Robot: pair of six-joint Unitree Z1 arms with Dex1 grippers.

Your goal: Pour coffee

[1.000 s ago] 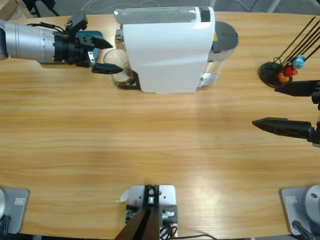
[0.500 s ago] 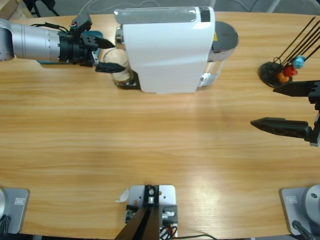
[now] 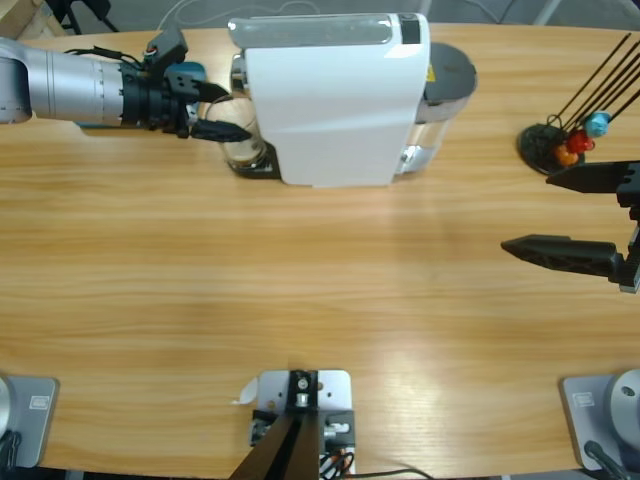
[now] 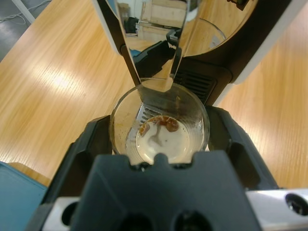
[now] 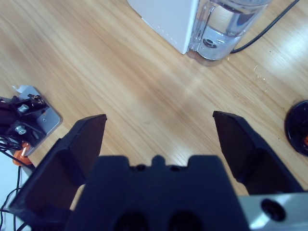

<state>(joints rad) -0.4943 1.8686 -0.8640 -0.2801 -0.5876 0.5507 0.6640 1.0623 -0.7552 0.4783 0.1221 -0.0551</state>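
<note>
A small clear glass tumbler stands on the drip tray of the white coffee machine, under its spout. A shallow layer of coffee with pale tan foam lies in the tumbler's bottom. My left gripper reaches in from the left, and its two black jaws press against opposite sides of the tumbler. My right gripper hovers open over bare table at the right edge, holding nothing, with its jaws wide apart in the right wrist view.
The machine's clear water tank sits at its right end, also in the right wrist view. A black capsule stand with blue, red and orange capsules is at the far right. A teal object lies behind the left gripper.
The left gripper has slid only slightly right, and the jaws have drawn slightly closer together. The right gripper has barely moved.
</note>
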